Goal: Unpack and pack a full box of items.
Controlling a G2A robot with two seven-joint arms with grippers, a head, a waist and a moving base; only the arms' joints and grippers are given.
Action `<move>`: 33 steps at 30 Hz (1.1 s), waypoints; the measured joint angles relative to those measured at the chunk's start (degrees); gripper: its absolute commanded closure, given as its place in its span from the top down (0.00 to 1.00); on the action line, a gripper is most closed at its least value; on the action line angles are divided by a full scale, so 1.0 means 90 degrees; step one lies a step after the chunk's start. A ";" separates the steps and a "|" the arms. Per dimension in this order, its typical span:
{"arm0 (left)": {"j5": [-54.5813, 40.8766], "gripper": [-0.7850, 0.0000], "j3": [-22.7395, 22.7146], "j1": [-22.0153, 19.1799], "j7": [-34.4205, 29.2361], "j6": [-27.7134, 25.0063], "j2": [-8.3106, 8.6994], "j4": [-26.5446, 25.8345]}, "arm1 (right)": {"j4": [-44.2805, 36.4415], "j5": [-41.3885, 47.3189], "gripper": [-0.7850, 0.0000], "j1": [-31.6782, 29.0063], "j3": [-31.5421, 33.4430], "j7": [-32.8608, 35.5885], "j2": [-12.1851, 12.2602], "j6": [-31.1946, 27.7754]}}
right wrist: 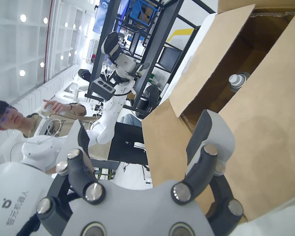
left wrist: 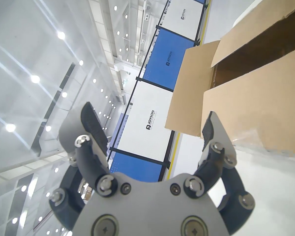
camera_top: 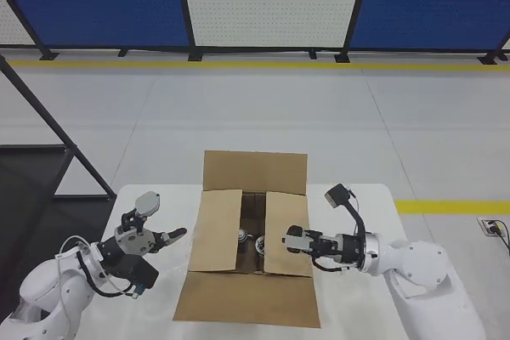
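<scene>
1. The left gripper (camera_top: 172,235) is over the table's (camera_top: 174,204) left part, just beside the box's (camera_top: 255,170) left side. Its fingers are spread wide and hold nothing.
2. The box stands mid-table. The left flap (camera_top: 217,229) and right flap (camera_top: 280,211) lean inward, leaving a narrow slot. The bottles (camera_top: 240,238) stand packed in that slot.
3. The right gripper (camera_top: 290,240) is over the middle of the right flap, fingers parted and empty. I cannot tell whether it touches the card.
4. Likely risks:
   - A push on the left wall could slide the light box toward the right edge.
   - A flap pressed down rather than folded out could tip the bottles beneath it.
   - A flap let go early would probably spring back over the slot.
5. Room to move:
   - There is open table left of the box for setting things down.
   - The slot is too tight for a straight reach until both flaps are folded out.
   - Right of the box there is also bare table, and the right arm lies over part of it.
</scene>
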 measured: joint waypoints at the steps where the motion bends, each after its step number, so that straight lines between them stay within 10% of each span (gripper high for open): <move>1: -0.0080 1.00 -0.0123 0.0127 0.0048 0.0111 0.0012 -0.0010 | -0.0141 0.0102 1.00 -0.0122 0.0116 0.0236 0.0040 -0.0226; 8: -0.0398 1.00 -0.0627 0.0778 0.0646 0.0600 0.0066 -0.0009 | -0.0951 0.0431 1.00 -0.0788 0.0643 0.1543 0.0274 -0.1166; 33: -0.0795 1.00 -0.0646 0.0631 0.0241 0.0475 0.0046 0.0262 | -0.2039 0.0257 1.00 -0.2076 0.0876 0.1704 0.0660 -0.0909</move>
